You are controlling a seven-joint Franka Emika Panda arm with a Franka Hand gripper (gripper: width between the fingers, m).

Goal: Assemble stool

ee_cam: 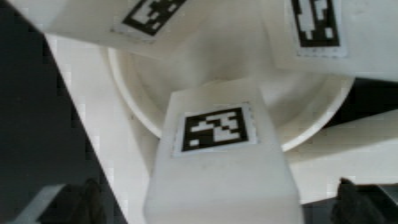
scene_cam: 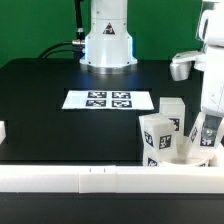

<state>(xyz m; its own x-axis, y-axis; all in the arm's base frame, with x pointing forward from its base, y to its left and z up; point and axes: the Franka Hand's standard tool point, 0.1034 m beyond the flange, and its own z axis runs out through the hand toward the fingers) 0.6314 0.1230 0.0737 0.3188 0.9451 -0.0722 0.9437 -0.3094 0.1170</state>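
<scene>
The end effector (scene_cam: 207, 128) hangs low over the stool parts with its fingers spread wide, and it grips nothing. In the wrist view the two dark fingertips (ee_cam: 377, 203) stand well apart, with a white leg (ee_cam: 217, 165) standing between them and just under them. So the step in hand looks like gripping a leg already set in the seat, to turn it. The next move likely calls for the end effector to come straight down, keep the leg in the middle of the gap, and then squeeze its two sides.

Right under that leg sits the round seat (ee_cam: 294, 105), a shallow white ring. The leg stands up from it. A little farther off, two more legs (ee_cam: 169, 25) stand in the seat. In the exterior view the upright legs (scene_cam: 160, 137) stand close beside the end effector, all bunched up against the long white rail (scene_cam: 100, 178) at the edge of the desk (scene_cam: 60, 80). All three legs look fitted into the seat, so the job seems to be near its end.

Farther away from the end effector lies the marker board (scene_cam: 108, 100), flat on the black desk. Behind it stands the arm's white base (scene_cam: 107, 40).

There are no brand names or words to read. The only prints are black-and-white square tags, one on the leg under the end effector and others on the legs and on the marker board.
</scene>
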